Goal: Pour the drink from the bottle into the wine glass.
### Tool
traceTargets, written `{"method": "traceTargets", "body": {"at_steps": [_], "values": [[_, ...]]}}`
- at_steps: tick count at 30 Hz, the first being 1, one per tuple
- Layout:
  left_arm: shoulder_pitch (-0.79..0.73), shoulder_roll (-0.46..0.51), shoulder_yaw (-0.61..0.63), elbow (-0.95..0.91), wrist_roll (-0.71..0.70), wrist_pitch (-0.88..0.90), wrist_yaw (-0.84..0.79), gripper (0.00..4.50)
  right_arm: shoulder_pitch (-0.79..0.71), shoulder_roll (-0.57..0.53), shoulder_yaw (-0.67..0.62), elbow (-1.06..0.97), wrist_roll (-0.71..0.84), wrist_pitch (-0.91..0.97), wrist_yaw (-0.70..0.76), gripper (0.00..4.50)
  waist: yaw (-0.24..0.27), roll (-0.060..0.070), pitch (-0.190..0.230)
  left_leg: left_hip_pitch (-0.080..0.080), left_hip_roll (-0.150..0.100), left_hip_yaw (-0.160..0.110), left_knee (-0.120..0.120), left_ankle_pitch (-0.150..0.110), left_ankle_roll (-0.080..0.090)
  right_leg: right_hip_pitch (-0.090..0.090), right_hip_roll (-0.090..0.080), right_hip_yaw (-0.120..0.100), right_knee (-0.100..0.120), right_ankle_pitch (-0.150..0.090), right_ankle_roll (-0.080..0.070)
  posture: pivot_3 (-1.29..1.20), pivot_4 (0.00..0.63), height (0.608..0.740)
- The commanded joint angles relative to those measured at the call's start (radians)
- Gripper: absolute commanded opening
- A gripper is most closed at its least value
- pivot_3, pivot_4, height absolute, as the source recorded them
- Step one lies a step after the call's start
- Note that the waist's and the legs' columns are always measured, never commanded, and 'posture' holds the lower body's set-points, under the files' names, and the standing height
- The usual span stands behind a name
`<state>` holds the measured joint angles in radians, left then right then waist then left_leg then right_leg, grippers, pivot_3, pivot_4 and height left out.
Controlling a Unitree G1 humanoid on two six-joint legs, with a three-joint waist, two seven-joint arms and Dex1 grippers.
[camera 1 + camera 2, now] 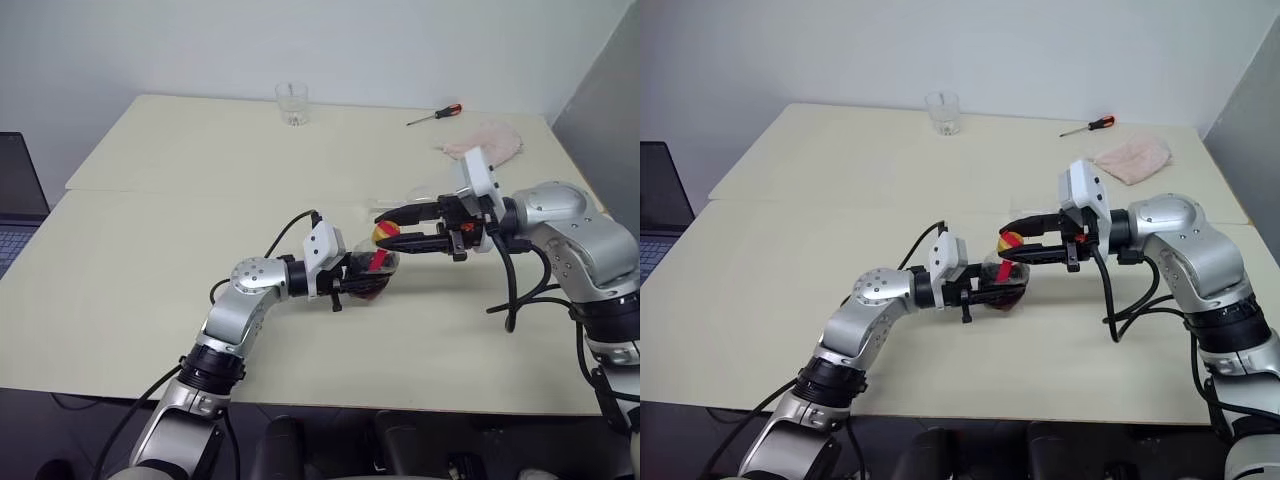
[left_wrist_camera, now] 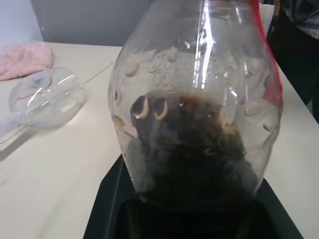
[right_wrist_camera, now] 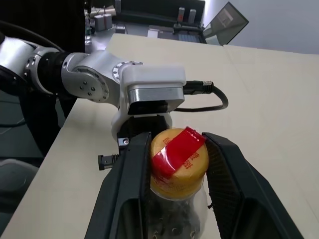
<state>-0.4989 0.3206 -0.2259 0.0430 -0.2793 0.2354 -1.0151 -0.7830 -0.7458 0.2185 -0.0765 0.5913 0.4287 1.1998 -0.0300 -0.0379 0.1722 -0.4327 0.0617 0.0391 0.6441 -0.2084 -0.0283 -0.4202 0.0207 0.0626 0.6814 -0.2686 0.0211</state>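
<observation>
wine glass (image 2: 47, 99) stem cut off at edge.

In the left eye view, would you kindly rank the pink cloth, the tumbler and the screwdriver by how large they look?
1. Pink cloth, clearly largest.
2. Screwdriver and tumbler: the screwdriver looks longer but thinner, the tumbler bulkier, so I would not rank these two.

open tabletop (image 1: 150, 290) all round (far tumbler (image 1: 292, 103), screwdriver (image 1: 434, 114), cloth (image 1: 487, 142))

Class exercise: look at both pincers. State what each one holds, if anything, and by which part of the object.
The left pincer holds the bottle by its round body. The right pincer is closed around the bottle's yellow cap.
</observation>
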Motion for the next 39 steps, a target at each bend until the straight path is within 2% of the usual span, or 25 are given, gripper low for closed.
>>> {"method": "traceTargets", "body": {"at_steps": [1,5,13,14,15,18,23,25,28,30,36,39], "values": [[0.006,0.003,0.038,-0.062,-0.042,-0.01,0.0,1.26,-0.04,-0.032,-0.048,-0.021,-0.028,0.048,-0.003,1.24,0.0,0.0,0.0,0.0,0.0,0.0,0.0,0.0,0.0,0.0,0.0,0.0,0.0,0.0,0.0,0.0,0.15,0.74],[0.001,-0.006,0.039,-0.062,-0.046,-0.016,0.009,1.24,-0.052,-0.057,-0.047,-0.064,-0.036,0.108,-0.008,1.24,0.001,0.0,0.0,0.0,0.0,0.0,0.0,0.0,0.0,0.0,0.0,0.0,0.0,0.0,-0.001,0.0,0.15,0.74],[-0.012,-0.016,0.034,-0.043,-0.05,-0.021,0.0,1.19,-0.052,-0.064,-0.105,-0.216,0.033,0.246,-0.047,4.06,-0.002,0.001,0.0,0.0,0.0,0.0,0.0,0.0,0.0,0.0,0.0,0.0,0.0,0.0,0.0,0.0,0.15,0.74],[-0.014,-0.018,0.034,-0.039,-0.05,-0.021,-0.002,1.19,-0.05,-0.059,-0.119,-0.229,0.045,0.26,-0.059,4.38,-0.001,0.001,0.0,0.0,0.0,0.0,0.0,0.0,0.0,0.0,0.0,0.0,0.001,0.0,0.0,0.0,0.15,0.74],[-0.018,-0.019,0.034,-0.033,-0.049,-0.023,-0.005,1.19,-0.051,-0.054,-0.136,-0.239,0.061,0.277,-0.074,4.5,-0.001,0.001,0.0,0.0,0.0,0.0,0.0,0.0,0.0,0.0,0.0,0.0,0.001,0.0,0.0,0.0,0.15,0.74],[-0.022,-0.023,0.033,-0.026,-0.049,-0.027,-0.008,1.19,-0.041,-0.045,-0.189,-0.265,0.094,0.323,-0.134,4.5,0.0,0.001,0.0,0.0,0.0,0.0,0.001,0.0,0.0,0.0,0.0,0.0,0.001,0.0,0.0,0.0,0.15,0.74],[-0.034,-0.045,0.041,0.001,-0.053,-0.038,0.003,1.19,0.017,0.029,-0.34,-0.379,0.179,0.459,-0.405,4.5,0.001,0.001,0.0,0.0,-0.001,0.0,0.001,0.0,0.0,0.0,-0.001,0.0,0.001,0.0,0.0,0.0,0.15,0.74],[-0.036,-0.066,0.05,0.004,-0.067,-0.029,0.01,1.19,0.045,0.091,-0.374,-0.463,0.207,0.525,-0.561,4.5,0.0,0.001,0.0,0.0,0.0,0.0,0.0,0.0,0.0,0.0,-0.001,0.0,0.001,0.0,-0.001,0.0,0.15,0.74],[-0.036,-0.103,0.056,-0.004,-0.095,-0.017,0.008,1.19,0.074,0.211,-0.399,-0.578,0.223,0.618,-0.809,4.5,-0.002,0.001,0.0,0.0,0.0,-0.001,0.0,0.0,0.0,0.0,0.0,0.001,0.001,0.0,0.0,0.0,0.15,0.74],[-0.035,-0.119,0.055,-0.006,-0.104,-0.019,0.004,1.19,0.075,0.275,-0.411,-0.611,0.243,0.673,-0.92,4.5,-0.002,0.001,0.0,0.0,0.0,-0.002,0.0,0.0,0.0,0.0,0.0,0.002,0.002,0.0,0.0,0.0,0.15,0.74],[-0.048,-0.153,0.035,0.03,-0.073,-0.047,0.015,1.19,0.1,0.431,-0.412,-0.72,0.272,0.791,-1.195,4.5,-0.001,0.001,0.0,0.0,0.0,-0.002,0.001,0.0,0.0,0.0,0.0,0.002,0.002,0.0,0.0,0.0,0.15,0.74],[-0.054,-0.159,0.033,0.041,-0.066,-0.055,0.02,1.19,0.104,0.45,-0.415,-0.755,0.272,0.833,-1.26,4.5,-0.001,0.001,0.0,-0.001,0.0,-0.002,0.001,0.0,0.0,0.0,0.0,0.002,0.001,0.0,0.0,0.0,0.15,0.74]]}}
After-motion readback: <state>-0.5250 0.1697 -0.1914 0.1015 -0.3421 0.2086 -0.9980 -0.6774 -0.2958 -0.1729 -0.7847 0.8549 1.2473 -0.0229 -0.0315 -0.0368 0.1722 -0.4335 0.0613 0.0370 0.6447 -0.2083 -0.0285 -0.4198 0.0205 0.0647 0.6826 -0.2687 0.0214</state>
